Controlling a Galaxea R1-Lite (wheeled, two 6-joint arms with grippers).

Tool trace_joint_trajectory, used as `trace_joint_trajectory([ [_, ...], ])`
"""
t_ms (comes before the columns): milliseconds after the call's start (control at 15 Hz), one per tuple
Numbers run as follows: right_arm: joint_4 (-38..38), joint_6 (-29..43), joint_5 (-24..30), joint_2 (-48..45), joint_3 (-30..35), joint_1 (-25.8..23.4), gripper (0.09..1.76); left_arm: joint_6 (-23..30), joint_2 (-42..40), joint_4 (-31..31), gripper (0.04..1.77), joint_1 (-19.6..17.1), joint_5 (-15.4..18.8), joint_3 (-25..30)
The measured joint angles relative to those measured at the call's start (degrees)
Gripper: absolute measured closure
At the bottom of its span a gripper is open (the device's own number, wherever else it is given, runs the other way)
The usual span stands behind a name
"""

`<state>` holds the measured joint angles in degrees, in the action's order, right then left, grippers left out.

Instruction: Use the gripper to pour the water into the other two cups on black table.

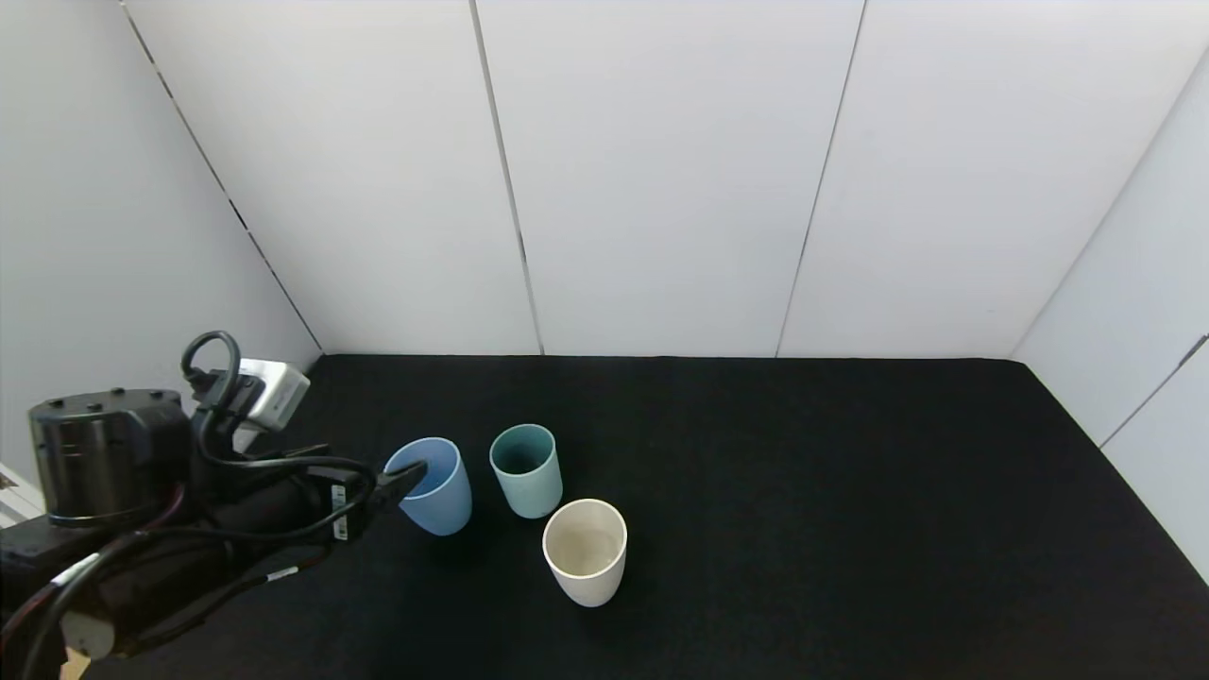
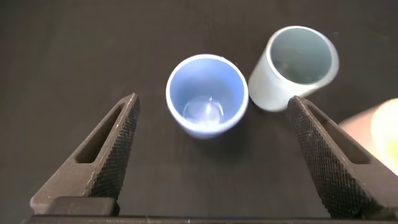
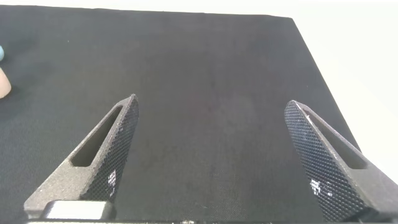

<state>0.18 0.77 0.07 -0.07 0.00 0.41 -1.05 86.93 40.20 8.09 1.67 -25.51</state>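
Note:
A light blue cup [image 1: 433, 485] with a little water stands upright on the black table [image 1: 803, 491]. A teal-green cup [image 1: 526, 469] stands just right of it, and a cream-white cup [image 1: 586, 551] stands nearer and further right. My left gripper [image 1: 408, 479] is open and empty, just left of the blue cup. In the left wrist view its gripper [image 2: 211, 106] hangs wide open above and short of the blue cup [image 2: 207, 95], with the teal-green cup [image 2: 295, 65] beside it and the cream cup's edge [image 2: 385, 127]. My right gripper [image 3: 211, 109] is open over bare table, out of the head view.
White wall panels [image 1: 661, 170] close the table at the back and both sides. The table's right edge [image 3: 311, 56] shows in the right wrist view. A stretch of black tabletop lies right of the cups.

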Motion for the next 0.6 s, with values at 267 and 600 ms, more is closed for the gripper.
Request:
trace_joint_trajectory([
  [267,0.0,0.0,0.0,0.0,0.0,0.0,0.14,0.2,-14.3,-13.0,0.11,-0.3,0.0,0.4],
  [600,0.0,0.0,0.0,0.0,0.0,0.0,0.14,0.4,-34.5,-30.4,0.11,-0.4,-0.6,0.6],
])
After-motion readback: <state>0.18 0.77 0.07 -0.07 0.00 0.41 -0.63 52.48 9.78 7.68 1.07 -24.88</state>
